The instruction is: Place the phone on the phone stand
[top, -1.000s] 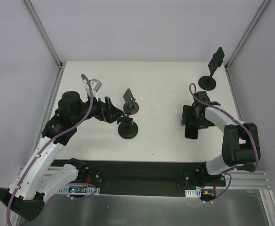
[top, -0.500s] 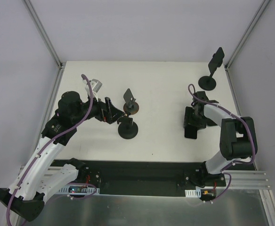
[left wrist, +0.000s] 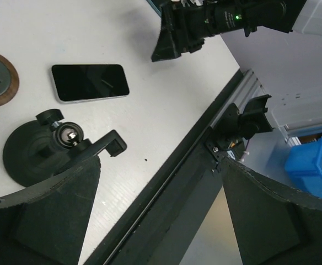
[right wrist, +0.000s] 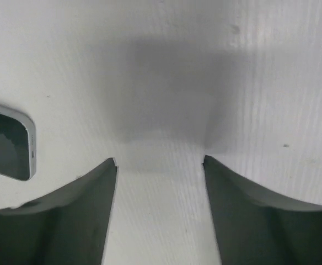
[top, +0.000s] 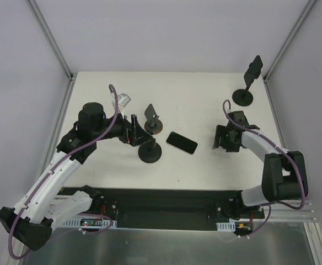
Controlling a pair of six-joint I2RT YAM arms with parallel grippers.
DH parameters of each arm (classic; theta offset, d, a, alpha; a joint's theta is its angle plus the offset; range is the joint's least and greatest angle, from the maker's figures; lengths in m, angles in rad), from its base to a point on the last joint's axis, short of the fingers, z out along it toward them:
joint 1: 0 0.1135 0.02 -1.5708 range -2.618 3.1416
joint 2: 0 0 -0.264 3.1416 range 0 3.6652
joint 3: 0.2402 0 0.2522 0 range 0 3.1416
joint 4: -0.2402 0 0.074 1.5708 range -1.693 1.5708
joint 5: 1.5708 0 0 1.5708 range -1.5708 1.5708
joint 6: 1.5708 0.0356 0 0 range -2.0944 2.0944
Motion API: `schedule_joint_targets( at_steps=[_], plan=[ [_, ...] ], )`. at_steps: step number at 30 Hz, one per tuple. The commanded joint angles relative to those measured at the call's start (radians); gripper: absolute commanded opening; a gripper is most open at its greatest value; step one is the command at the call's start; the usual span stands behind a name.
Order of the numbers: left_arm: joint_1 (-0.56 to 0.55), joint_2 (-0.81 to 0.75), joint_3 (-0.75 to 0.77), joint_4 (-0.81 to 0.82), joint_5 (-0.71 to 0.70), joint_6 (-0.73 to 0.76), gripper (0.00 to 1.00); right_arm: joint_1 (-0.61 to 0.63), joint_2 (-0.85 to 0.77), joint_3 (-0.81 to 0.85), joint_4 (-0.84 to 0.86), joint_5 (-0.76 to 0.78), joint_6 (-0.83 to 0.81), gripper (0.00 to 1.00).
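**Overhead view, with both wrist views.** The phone (top: 182, 142) lies flat on the white table (top: 199, 99) with its dark screen up. It rests on no stand — it sits between the near phone stand (top: 150, 153) and the right claw (top: 223, 138), touching neither. The round black base of the stand is just left of the phone. A brown disc (top: 156, 127) lies just behind that base, near the phone's left end but apart from it. A second stand (top: 243, 97) is at the far right corner, well apart from the phone. The left claw (top: 134, 131) hovers beside the near stand, its jaws wide apart and empty. The right claw's jaws are apart by a narrower gap — only bare table shows between them, with a corner of the phone off to one side
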Motion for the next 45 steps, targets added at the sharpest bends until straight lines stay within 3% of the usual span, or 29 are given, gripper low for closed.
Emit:
schedule_joint_targets(
  at_steps=[1,3,9,20,27,40,43,45],
  plan=[
    [-0.034,-0.006,0.064,0.056,0.043,-0.032,0.88,0.062,-0.070,0.058,0.044,-0.120,-0.073,0.83],
    [-0.041,-0.013,0.058,0.062,0.041,-0.032,0.89,0.111,-0.036,0.154,0.015,-0.283,-0.183,0.96],
    [-0.041,-0.073,0.020,0.079,0.046,-0.012,0.93,0.244,0.203,0.378,-0.078,-0.278,-0.379,0.97],
    [-0.041,-0.144,-0.023,0.083,0.099,0.062,0.96,0.407,0.390,0.563,-0.075,-0.314,-0.643,0.97],
    [-0.041,-0.144,-0.023,0.086,0.113,0.079,0.96,0.471,0.536,0.653,-0.129,-0.222,-0.666,0.97],
    [-0.041,-0.153,-0.020,0.085,0.112,0.067,0.96,0.542,0.582,0.630,-0.164,-0.018,-0.549,0.99],
    [-0.041,-0.158,-0.017,0.085,0.110,0.061,0.96,0.562,0.574,0.610,-0.169,0.031,-0.512,0.96],
    [-0.041,-0.161,-0.017,0.086,0.109,0.059,0.96,0.560,0.555,0.584,-0.157,0.048,-0.499,0.88]
  ],
)
